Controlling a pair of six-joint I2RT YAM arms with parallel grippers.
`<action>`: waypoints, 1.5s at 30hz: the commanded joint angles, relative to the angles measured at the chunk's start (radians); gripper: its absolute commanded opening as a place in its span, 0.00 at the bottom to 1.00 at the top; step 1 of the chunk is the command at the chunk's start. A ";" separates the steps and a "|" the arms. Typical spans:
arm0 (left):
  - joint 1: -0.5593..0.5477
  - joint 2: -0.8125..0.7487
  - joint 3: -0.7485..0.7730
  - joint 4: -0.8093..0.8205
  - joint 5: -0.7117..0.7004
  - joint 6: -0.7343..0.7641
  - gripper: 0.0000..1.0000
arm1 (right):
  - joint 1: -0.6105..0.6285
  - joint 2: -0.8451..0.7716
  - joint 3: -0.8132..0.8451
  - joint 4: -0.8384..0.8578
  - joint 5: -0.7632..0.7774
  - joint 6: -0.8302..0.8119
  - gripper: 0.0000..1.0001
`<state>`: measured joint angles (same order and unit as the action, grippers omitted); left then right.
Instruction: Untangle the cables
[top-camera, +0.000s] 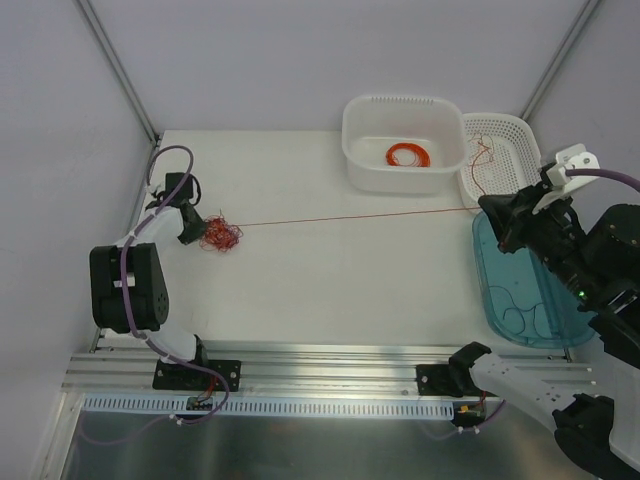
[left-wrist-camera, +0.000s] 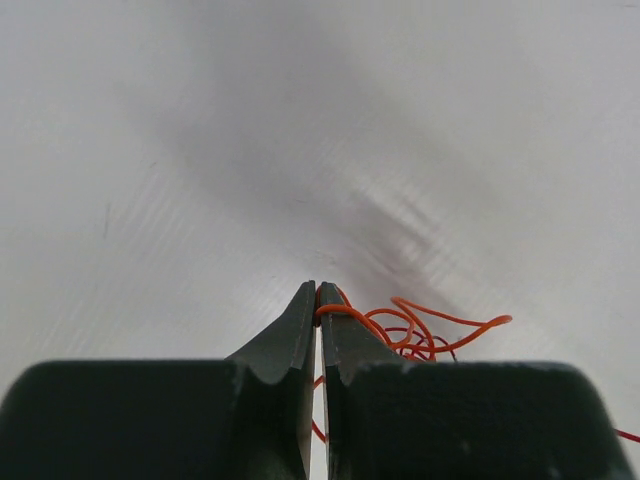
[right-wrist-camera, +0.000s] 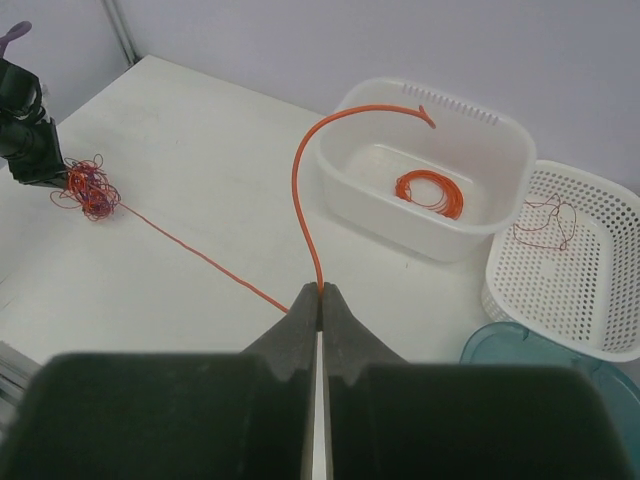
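- The left gripper (left-wrist-camera: 317, 296) has its jaws pressed together on an orange loop at the edge of the knot of cables (top-camera: 220, 236). The knot sits on the left side of the table (top-camera: 330, 290).
- The right gripper (right-wrist-camera: 320, 295) is pinched shut on a single red strand (top-camera: 360, 217). The strand runs taut and straight from the knot across to the right, and its free end curls up past the fingertips.
- As I read it, one cable is being drawn out of the tangle, with the left arm anchoring and the right arm pulling.
- Behind them stand a white tub (top-camera: 352, 130) holding a neat orange ring coil (top-camera: 408, 155), a mesh basket (top-camera: 515, 140) with a loose wire, and a teal tray (top-camera: 485, 270) with thin dark wires.
- The next move probably calls for a gentle, steady pull against a firm hold, because a jerk could cinch the knot tighter. I cannot tell which container the freed strand belongs in.
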<state>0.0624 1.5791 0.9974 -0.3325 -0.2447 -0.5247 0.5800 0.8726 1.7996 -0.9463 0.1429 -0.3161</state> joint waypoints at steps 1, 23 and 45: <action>0.079 0.041 0.020 -0.039 -0.015 0.037 0.00 | -0.008 0.003 0.034 -0.008 0.070 -0.029 0.01; -0.294 -0.358 -0.198 -0.031 0.473 0.019 0.00 | 0.073 0.210 -0.752 0.374 -0.397 0.308 0.65; -0.532 -0.551 -0.410 0.035 0.487 -0.147 0.00 | 0.305 0.870 -0.600 0.942 -0.588 0.330 0.60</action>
<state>-0.4595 1.0653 0.6003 -0.3206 0.2337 -0.6468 0.8841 1.7042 1.1568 -0.1097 -0.4198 0.0360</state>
